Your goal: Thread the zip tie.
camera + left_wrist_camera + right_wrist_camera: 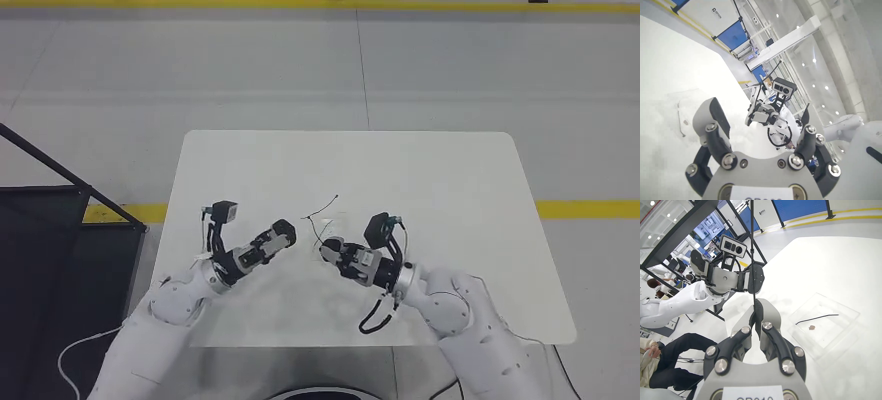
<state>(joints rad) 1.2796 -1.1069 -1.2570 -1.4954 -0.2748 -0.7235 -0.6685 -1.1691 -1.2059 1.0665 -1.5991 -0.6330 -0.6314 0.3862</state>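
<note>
Top view, near the centre of the frame: a thin black zip tie sticks up from the right gripper, whose fingers are pressed together on one end of it. From the grip the strap runs toward the upper part of the frame, bends, and its free tip points to the upper right of centre. In the right wrist view the strap runs straight out from the closed fingertips, with a small thicker lump partway along.

Just left of centre in the top view is the left gripper. It faces the right gripper, close to it but not touching. Its two fingers are spread wide apart with nothing between them, as the left wrist view shows.

Both grippers are over the lower half of a white table that spans the middle of the frame.

In the right wrist view, a clear tray lies flat on the table. Inside it lie a second zip tie, also black, and a small brown scrap close by.
</note>
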